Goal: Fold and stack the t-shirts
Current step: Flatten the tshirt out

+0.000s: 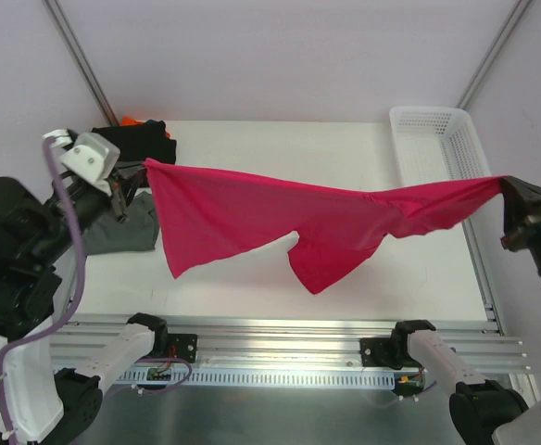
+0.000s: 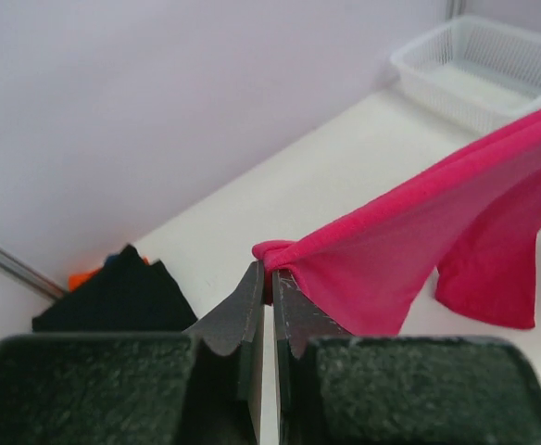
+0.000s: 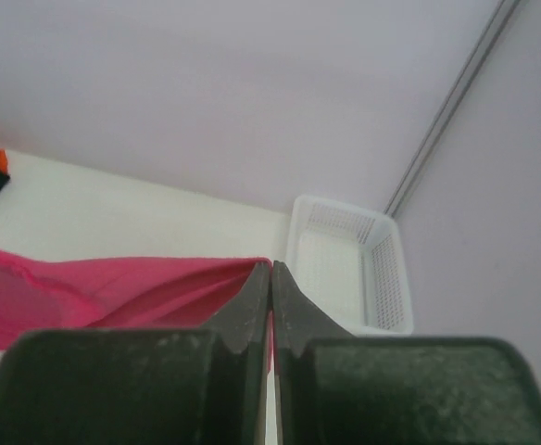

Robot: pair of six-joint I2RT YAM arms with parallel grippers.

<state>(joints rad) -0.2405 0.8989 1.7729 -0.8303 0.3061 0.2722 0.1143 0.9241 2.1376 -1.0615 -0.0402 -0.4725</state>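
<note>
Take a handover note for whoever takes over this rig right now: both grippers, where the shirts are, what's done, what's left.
Left gripper: shut on one end of the pink t-shirt.
Right gripper: shut on its other end. The shirt is stretched between the two over the table, sagging in the middle.
Black shirt and grey-green shirt: at the table's far left, beside the left arm.
White basket: far right.
Done: pink t-shirt picked up and spread.
Left: lay it flat, fold it, stack it with the others.
</note>
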